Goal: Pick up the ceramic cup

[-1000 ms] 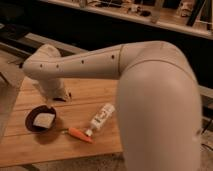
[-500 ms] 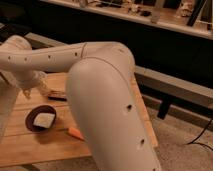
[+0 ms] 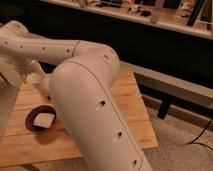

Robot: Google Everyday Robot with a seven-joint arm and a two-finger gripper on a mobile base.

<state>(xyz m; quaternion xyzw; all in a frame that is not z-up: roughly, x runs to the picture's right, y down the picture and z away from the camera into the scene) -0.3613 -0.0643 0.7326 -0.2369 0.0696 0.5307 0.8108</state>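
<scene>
Dim, warm light, mostly from above. Soft blur throughout, little fine detail. Near arm (image 3: pixel 95 115) fills the middle, out of focus. Pincer (image 3: pixel 17 75) at far left smeared over worktop (image 3: pixel 135 115). Soft shadow around bowl (image 3: pixel 35 122). Far background nearly black.

Light wooden table (image 3: pixel 135 116); dark cabinet front (image 3: pixel 150 47) behind; cluttered countertop (image 3: pixel 167 19) above; speckled floor (image 3: pixel 181 151); dim warm light.
</scene>
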